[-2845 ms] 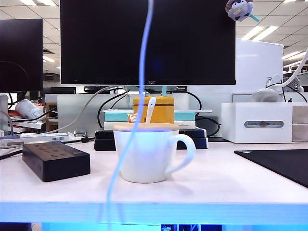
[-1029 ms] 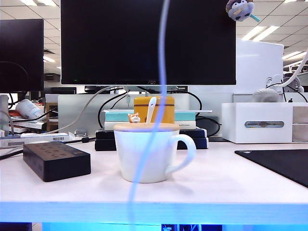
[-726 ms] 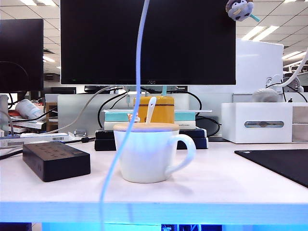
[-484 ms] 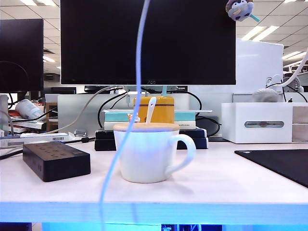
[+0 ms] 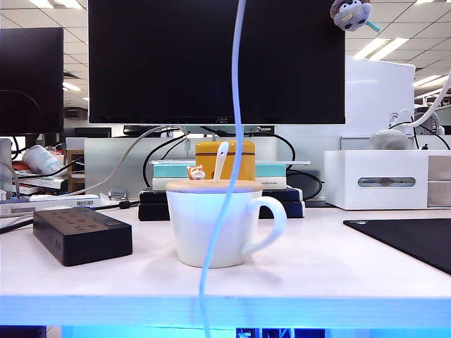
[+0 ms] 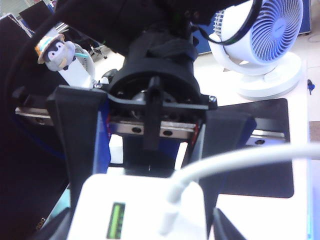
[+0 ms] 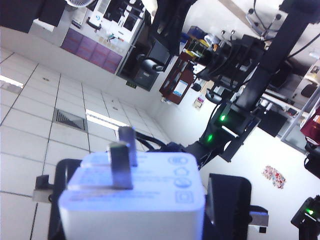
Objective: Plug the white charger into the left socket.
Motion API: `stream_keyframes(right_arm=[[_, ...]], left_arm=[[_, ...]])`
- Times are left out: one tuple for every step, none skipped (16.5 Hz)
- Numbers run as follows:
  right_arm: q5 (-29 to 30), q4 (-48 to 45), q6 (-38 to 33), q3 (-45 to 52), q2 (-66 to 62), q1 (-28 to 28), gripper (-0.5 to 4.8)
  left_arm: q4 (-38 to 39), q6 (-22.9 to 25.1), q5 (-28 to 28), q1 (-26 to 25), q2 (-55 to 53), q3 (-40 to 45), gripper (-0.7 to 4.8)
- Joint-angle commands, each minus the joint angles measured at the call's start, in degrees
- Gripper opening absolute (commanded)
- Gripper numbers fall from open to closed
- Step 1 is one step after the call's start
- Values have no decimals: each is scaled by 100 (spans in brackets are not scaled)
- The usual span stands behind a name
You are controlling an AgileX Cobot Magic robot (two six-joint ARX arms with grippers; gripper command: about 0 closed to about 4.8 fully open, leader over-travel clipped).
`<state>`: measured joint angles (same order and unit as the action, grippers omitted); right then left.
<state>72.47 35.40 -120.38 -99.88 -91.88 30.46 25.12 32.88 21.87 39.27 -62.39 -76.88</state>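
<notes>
The white charger (image 7: 135, 195) is up in the air with its two metal prongs pointing down, and my right gripper (image 7: 132, 222) is shut on its sides. In the left wrist view the charger (image 6: 135, 210) shows its cable end and a green label. My left gripper (image 6: 140, 232) stands open, its fingertips (image 6: 56, 231) a little apart from the charger on either side. The charger's cable (image 5: 232, 141) hangs across the exterior view. The black power strip (image 5: 82, 234) lies at the table's left, its left socket too faint to make out. Neither gripper shows in the exterior view.
A white mug (image 5: 215, 222) with a wooden lid and spoon stands mid-table. A black mat (image 5: 409, 239) lies at the right, a white box with a slot (image 5: 384, 179) behind it. A monitor (image 5: 218, 60), books and a yellow canister fill the back.
The hanging cable has swung to the right in the exterior view, from left of the mug's middle to right of it. The table's objects have not moved.
</notes>
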Motion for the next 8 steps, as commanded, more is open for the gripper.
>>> stream_keyframes(right_arm=[[55, -94, -155, -37, 39, 13, 125], [55, -94, -155, -37, 39, 13, 125], [55, -94, -155, -37, 39, 13, 125], [55, -94, -155, -37, 39, 13, 125], [55, -94, -155, -37, 37, 13, 125], [52, -94, -155, -37, 37, 13, 125], [52, -94, -155, -37, 37, 13, 125], [52, -94, -155, -37, 37, 13, 125]], left_arm=[[-90, -44, 254, 9, 15, -17, 339], [-101, -55, 369, 9, 15, -17, 339], [-114, -55, 422, 9, 15, -17, 340], [-125, -79, 455, 9, 15, -17, 340], [-133, -149, 546, 9, 15, -17, 342], [-179, -210, 557, 9, 15, -17, 356], [-192, -216, 557, 9, 15, -17, 382], [-225, -267, 560, 9, 15, -17, 382]])
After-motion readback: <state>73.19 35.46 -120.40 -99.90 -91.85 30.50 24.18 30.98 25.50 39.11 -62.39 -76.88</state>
